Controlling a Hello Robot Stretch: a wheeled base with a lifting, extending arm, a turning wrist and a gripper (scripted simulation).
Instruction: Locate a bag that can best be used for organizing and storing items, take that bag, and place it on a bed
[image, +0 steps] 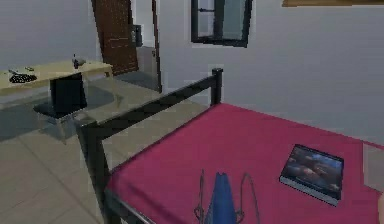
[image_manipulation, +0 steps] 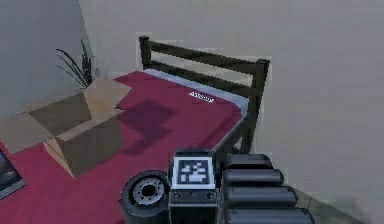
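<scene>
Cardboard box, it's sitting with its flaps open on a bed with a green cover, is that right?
Not quite. The cardboard box does sit with its flaps open on the bed, but the cover is red, not green, as the arm side view shows.

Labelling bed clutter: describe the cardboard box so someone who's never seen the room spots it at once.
Find the bed with the red cover and dark barred frame. On the cover, toward the arm side view's left, stands the box, flaps open. It is tan and bulky, while the flat pale item near the frame is small and low.
</scene>
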